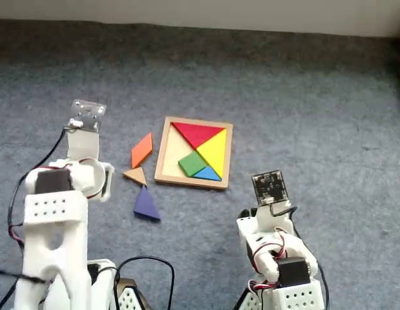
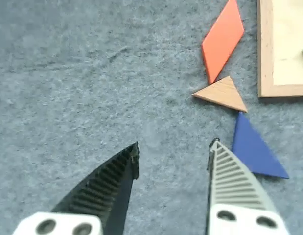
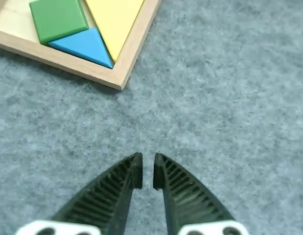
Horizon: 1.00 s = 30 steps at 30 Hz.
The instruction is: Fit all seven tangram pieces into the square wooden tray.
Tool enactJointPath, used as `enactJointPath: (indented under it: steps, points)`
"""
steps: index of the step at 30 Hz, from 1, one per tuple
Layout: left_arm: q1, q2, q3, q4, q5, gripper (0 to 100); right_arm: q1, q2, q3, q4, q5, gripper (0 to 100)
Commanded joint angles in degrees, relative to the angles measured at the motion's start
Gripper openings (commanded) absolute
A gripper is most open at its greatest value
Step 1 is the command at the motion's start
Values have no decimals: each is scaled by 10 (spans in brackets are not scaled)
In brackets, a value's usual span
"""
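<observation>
My left gripper [image 2: 174, 144] is wide open and holds nothing; it hangs over the carpet [image 2: 82, 73], just left of the dark blue triangle [image 2: 254, 149]. My right gripper [image 3: 147, 161] is almost closed, with only a thin gap, and is also empty, near the tray's near right corner.

Three pieces lie loose just left of the tray [image 1: 162, 155]: the dark blue triangle nearest, a pale wooden triangle [image 2: 222, 93] in the middle and an orange piece [image 2: 222, 41] farthest. A red triangle [image 1: 196, 134], a yellow triangle [image 1: 214, 152], a green square [image 1: 191, 163] and a light blue triangle [image 1: 209, 173] already sit inside.

I judge the pieces to be thin, stiff and light, maybe smooth on the painted faces. They lie flat on soft carpet, so I would pinch one across its narrow width, by the edges.

The corners of the loose pieces almost meet, so a finger may push a neighbour. The tray's raised rim must also be cleared.
</observation>
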Motion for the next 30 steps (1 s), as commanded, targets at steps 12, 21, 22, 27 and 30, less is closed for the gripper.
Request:
enactJointPath:
  steps: [12,21,22,27,30]
  points:
    - [100,387,-171,-84,293,242,7,-7,68,3,-5,55]
    - [82,499,-255,-83,295,238,7,-7,68,3,-5,55]
    - [81,503,-259,-83,295,238,7,-7,68,3,-5,55]
    - [84,509,-263,-86,295,214,7,-7,68,3,-5,55]
    - [85,509,-263,-86,291,178,7,-7,68,3,-5,55]
